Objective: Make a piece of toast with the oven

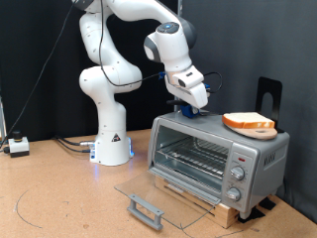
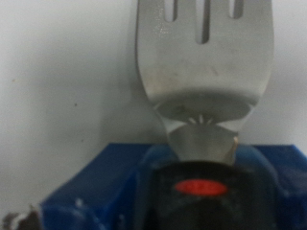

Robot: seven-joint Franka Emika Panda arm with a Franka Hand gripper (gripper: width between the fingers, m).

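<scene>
The bench [image 1: 59, 198] — a brown wooden surface — carries everything, and the white arm [image 1: 104, 69] is mounted on it at the exterior view's left. The oven [image 1: 213, 159] is seen as a boxy silver-grey metal case towards the exterior view's right, raised on a wooden block; its glass door [image 1: 158, 193] is folded down flat, the wire rack [image 1: 193, 154] inside is exposed, and two round knobs [image 1: 238, 178] are stacked down its front beside a small red label.

The piece of toast [image 1: 249, 123] is found on a round wooden board [image 1: 260, 130] on the oven's roof, towards the right end. It is judged to be light, fairly stiff yet crumbly — a flat slice with a pale face and golden crust, best lifted from underneath or taken by the firmer crust edges, not pinched across the soft middle.

The gripper [image 1: 191, 104] hangs just above the left part of the oven's roof. In the wrist view a metal spatula [image 2: 203, 57], slotted and smooth, is seen projecting from it, with the gripper's own blue fingers [image 2: 96, 187] below; the fingers seem closed on the spatula's handle, though the hold itself is hidden.
</scene>
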